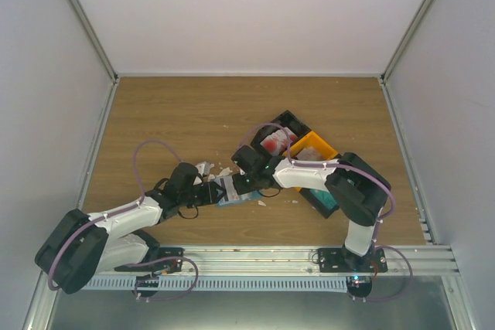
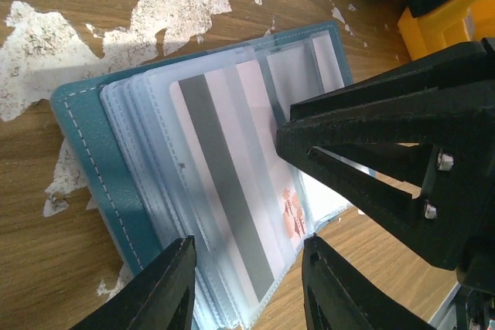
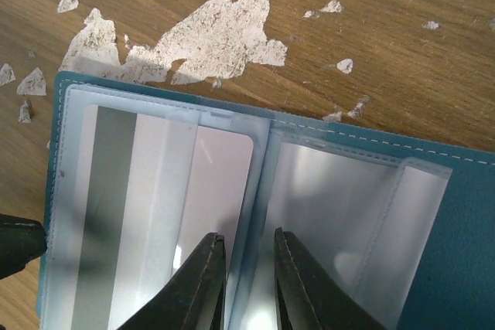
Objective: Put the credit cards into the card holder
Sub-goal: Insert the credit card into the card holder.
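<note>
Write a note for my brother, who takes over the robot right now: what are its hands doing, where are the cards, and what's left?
Left gripper: open, fingers either side of one edge of the card holder.
Right gripper: fingers close together at the fold of the clear pockets; unclear whether it pinches them.
The card holder lies open on the table, between both arms.
Done: one card with a grey stripe sits in a pocket.
Left: the pocket right of the fold looks empty.
</note>
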`<state>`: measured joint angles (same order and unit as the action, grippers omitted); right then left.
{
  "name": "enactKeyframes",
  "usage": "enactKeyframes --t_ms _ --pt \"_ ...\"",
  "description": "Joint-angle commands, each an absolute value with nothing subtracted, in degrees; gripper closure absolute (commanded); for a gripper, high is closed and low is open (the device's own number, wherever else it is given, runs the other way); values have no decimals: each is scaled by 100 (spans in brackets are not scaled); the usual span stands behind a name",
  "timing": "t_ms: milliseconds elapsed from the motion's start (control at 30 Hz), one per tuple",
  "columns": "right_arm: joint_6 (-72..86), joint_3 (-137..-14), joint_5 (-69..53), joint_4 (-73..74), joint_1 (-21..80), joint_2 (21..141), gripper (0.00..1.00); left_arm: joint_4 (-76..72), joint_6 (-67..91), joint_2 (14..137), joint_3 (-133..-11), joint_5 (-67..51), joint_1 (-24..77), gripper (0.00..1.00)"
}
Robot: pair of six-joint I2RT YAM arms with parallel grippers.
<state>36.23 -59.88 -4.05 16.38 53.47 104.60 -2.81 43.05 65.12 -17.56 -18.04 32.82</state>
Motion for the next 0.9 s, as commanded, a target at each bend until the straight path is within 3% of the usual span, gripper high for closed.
enactKeyframes --t_ms 0,567,867 --pt "3551 -5957 -322 1757 5423 10591 80 -738 4412 6539 -1681 -1859 3251 59" --pt "3463 -5902 -375 1588 5539 11000 84 -698 4390 6601 -1758 -1791 3252 56" --pt "3527 -5874 -325 1558 5559 11085 97 -400 4470 6661 -1887 -1686 3252 56"
